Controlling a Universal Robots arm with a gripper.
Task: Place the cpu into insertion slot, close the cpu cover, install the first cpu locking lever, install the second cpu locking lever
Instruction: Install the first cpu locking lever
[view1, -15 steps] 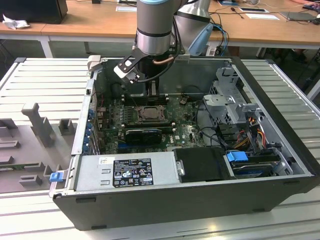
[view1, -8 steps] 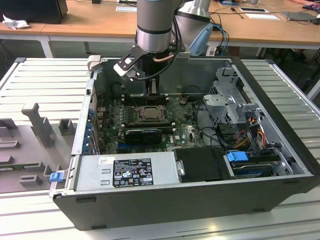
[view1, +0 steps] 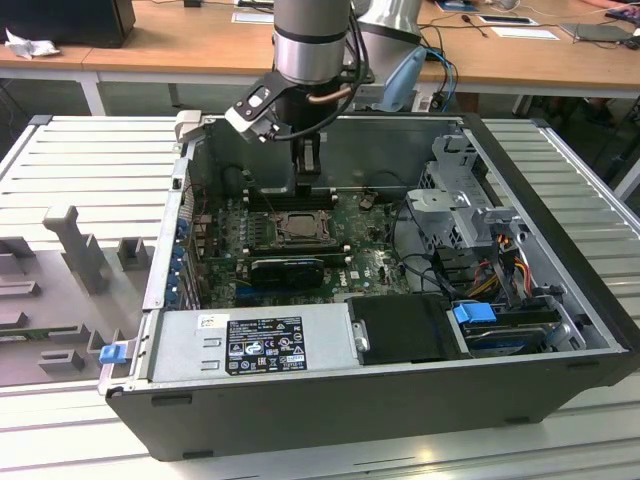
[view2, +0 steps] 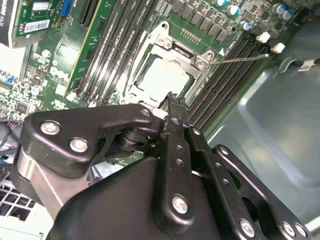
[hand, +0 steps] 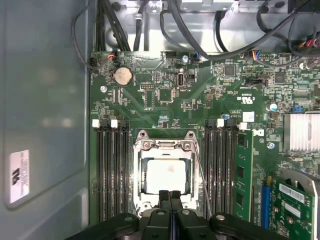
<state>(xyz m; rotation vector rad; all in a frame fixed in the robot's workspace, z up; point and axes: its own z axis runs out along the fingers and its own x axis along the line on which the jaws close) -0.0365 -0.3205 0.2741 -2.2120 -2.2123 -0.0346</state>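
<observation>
The cpu (hand: 167, 175) is seated in the insertion slot (hand: 141, 176), and the cpu cover (hand: 165, 146) looks folded down over it. A thin locking lever (view2: 240, 57) is seen sticking out loose (so latching seems not done). The gripper (hand: 170, 196) is pressed together at the socket's edge, nothing pinched.

You'll find the computer case (view1: 560, 330) lying open on the slatted table (view1: 90, 150), with a desk (view1: 180, 55) behind it. Inside, the power supply (view1: 255, 345) sits along the near wall and the drive cage (view1: 455, 205) stands toward the exterior view's right. The cpu (hand: 167, 175) lies in the insertion slot (hand: 141, 176), the cpu cover (hand: 165, 146) down around it, with memory slots (hand: 110, 170) on both sides. The gripper (hand: 170, 193) hangs over the slot's edge, just beside the cpu.
</observation>
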